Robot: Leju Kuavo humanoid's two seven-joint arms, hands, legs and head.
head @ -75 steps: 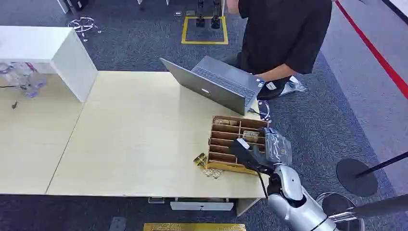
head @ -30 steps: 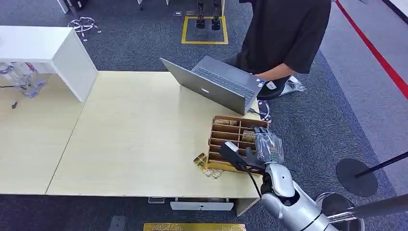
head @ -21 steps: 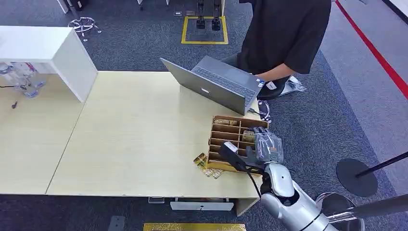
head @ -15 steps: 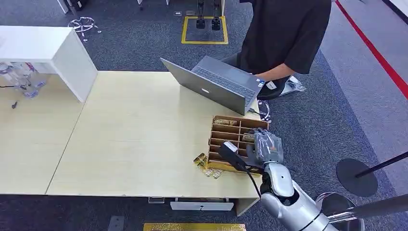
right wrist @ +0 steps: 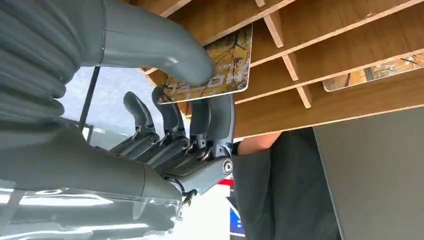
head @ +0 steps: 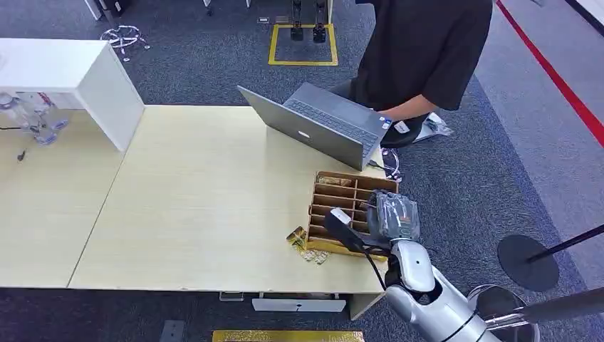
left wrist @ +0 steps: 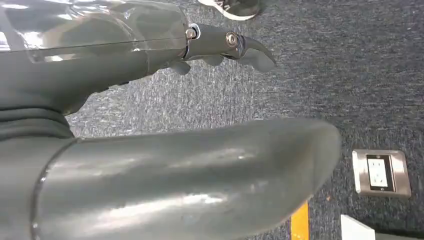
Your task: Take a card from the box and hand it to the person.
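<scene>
A brown wooden box (head: 329, 211) with slotted compartments stands near the table's right front corner. My right hand (head: 396, 217) hovers over its right side. In the right wrist view, the thumb and fingers (right wrist: 212, 117) of my right hand (right wrist: 165, 125) pinch a yellow printed card (right wrist: 223, 70) at the box's dividers (right wrist: 340, 45). Another card (right wrist: 377, 74) lies in a neighbouring slot. My left hand (left wrist: 150, 125) hangs over the carpet with fingers apart, holding nothing. The person (head: 422, 50) in black stands beyond the table's far right.
An open grey laptop (head: 313, 128) sits just behind the box. A few gold cards (head: 302, 242) lie loose on the table (head: 199, 192) by the box's left front corner. A white cabinet (head: 68, 75) and plastic bottles (head: 32, 117) are far left.
My right hand has shifted left over the box and closed its fingers on a card. Over the last half second it has hardly moved. The person has stayed put.
</scene>
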